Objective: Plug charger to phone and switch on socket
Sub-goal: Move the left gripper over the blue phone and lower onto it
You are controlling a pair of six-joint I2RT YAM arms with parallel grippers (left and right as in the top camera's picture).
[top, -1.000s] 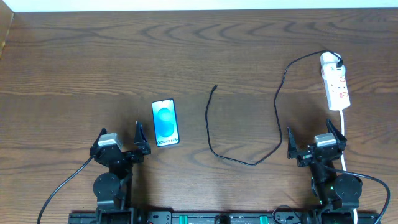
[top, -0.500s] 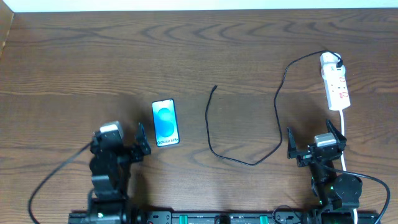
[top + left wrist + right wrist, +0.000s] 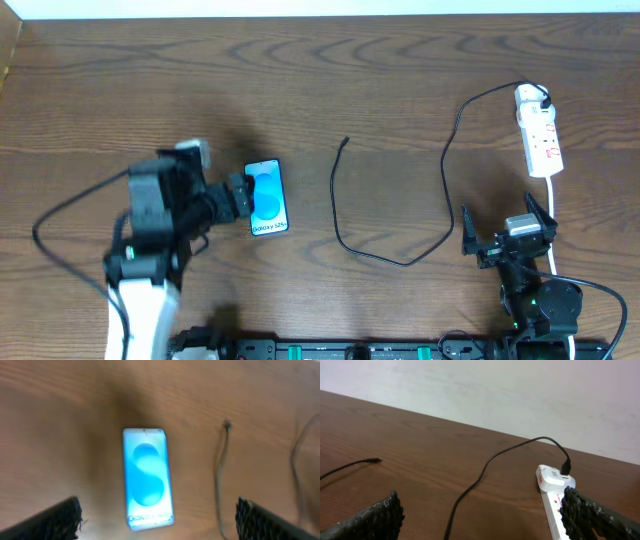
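Observation:
The phone (image 3: 267, 197) lies flat on the wooden table, blue screen up; it is also in the left wrist view (image 3: 147, 477). My left gripper (image 3: 244, 197) is open, held above the phone's left edge, with the phone between its fingers in the left wrist view (image 3: 157, 522). The black charger cable (image 3: 342, 225) loops across the table; its loose tip (image 3: 346, 140) lies right of the phone. Its plug (image 3: 543, 99) sits in the white socket strip (image 3: 540, 135). My right gripper (image 3: 505, 222) is open and empty near the front edge, just in front of the strip (image 3: 555, 497).
The strip's white cord (image 3: 553, 215) runs down past my right gripper. In the right wrist view the cable (image 3: 485, 470) passes between the fingers' line of sight, and a pale wall (image 3: 495, 395) stands behind the table's far edge.
My left arm has risen from its rest at the front edge and swung forward and right, bringing its open gripper over the phone. The right arm, cable and strip have not moved.

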